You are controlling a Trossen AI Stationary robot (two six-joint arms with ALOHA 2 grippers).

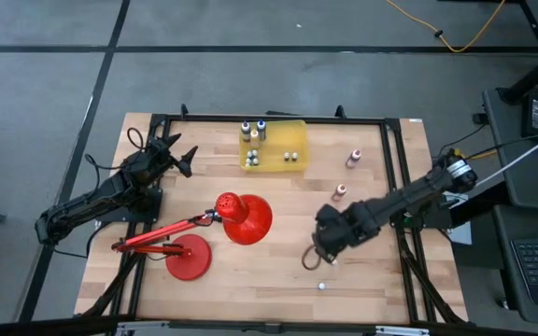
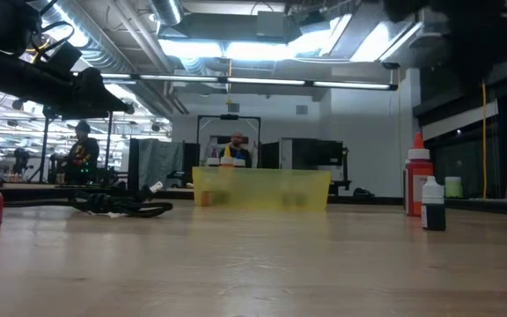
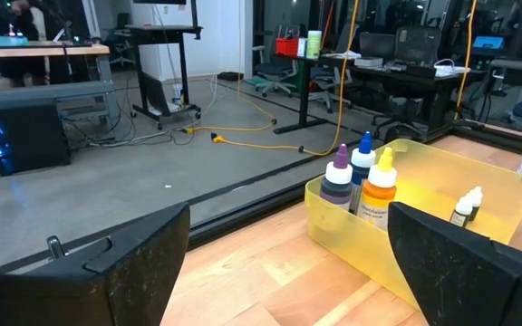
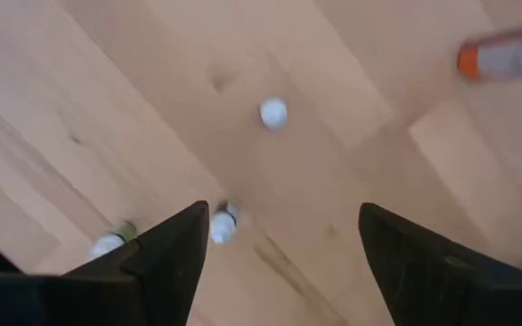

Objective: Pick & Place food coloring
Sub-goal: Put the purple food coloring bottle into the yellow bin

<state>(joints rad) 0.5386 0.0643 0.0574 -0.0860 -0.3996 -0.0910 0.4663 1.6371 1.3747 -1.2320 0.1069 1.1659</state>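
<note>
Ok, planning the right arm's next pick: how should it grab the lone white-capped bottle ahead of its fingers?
Take the white-capped bottle by its cap and neck, straight down from above. Only its round cap shows to the right gripper, so it seems upright, with bare wood on every side for the open fingers.

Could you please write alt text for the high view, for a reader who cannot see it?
The right pincer hangs open over small bottles at the table's near edge. The left pincer waits open beside the yellow bin of bottles; a red lamp lies below them in the picture.
</note>
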